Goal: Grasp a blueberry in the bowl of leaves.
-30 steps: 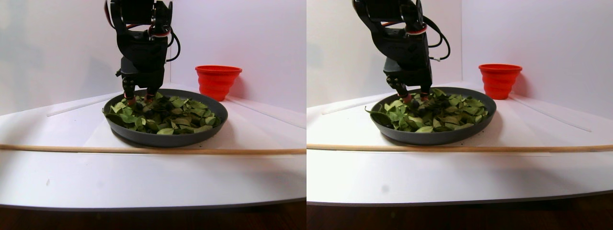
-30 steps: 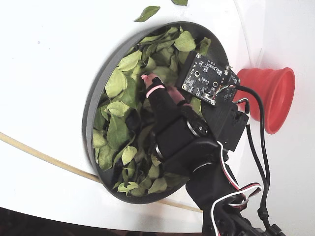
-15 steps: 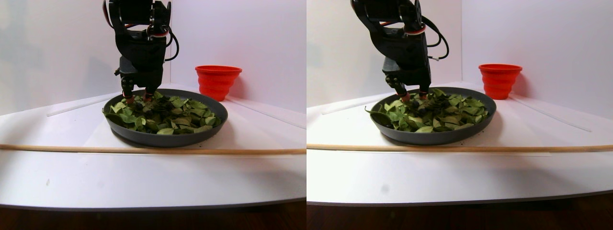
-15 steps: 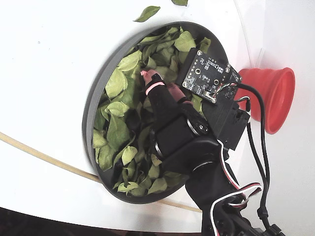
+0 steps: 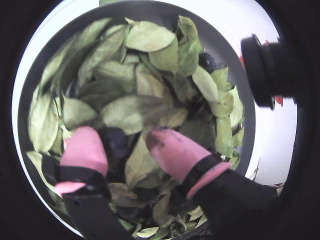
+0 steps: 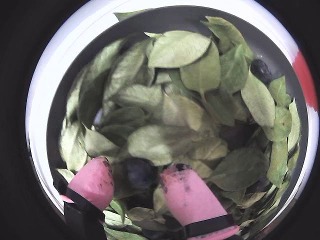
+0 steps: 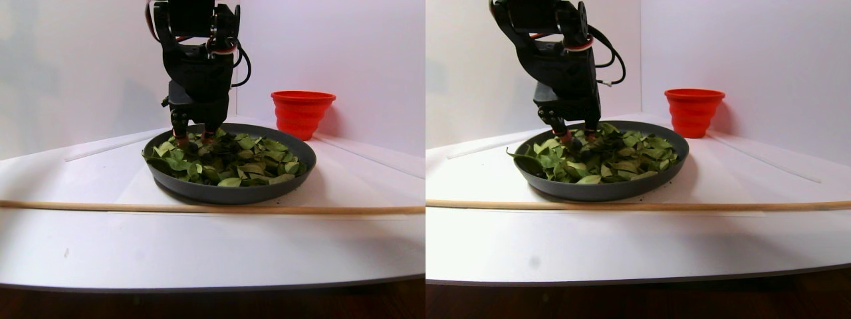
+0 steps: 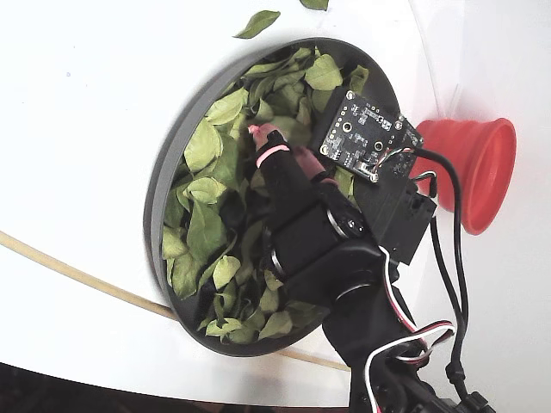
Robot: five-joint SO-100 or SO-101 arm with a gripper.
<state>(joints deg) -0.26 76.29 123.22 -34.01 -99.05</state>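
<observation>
We see the jaws (image 6: 135, 177) lowered into the bowl (image 6: 195, 17), their two pink fingertips (image 6: 192, 195) parted and pressed among the leaves (image 6: 177, 47). Between the tips in a wrist view sits a dark round blueberry (image 6: 140, 172), low in the gap and partly shaded by a leaf above it; neither tip visibly touches it, so we read the jaws as open around the berry rather than clamped on it. In a wrist view the same gap (image 5: 122, 145) shows a dark rounded shape (image 5: 116, 142) just beside the left-hand tip, though the blur there makes us unsure of its outline.

A second blueberry (image 6: 261, 70) lies well beyond the jaws, up and to the right of them in a wrist view, against the bowl's rim; it also shows in a wrist view (image 5: 206, 61).

In the stereo pair view the jaws (image 7: 193, 136) dip into the far-left part of the bowl (image 7: 229, 193), which rests on the white desk (image 7: 199, 246). A red cup (image 7: 302, 113) stands behind and to the right of the jaws, apart from the bowl, and a thin wooden rod (image 7: 213, 209) lies across the desk in front. In the fixed view two loose leaves lie on the desk outside the bowl, beyond the jaws' tips.
</observation>
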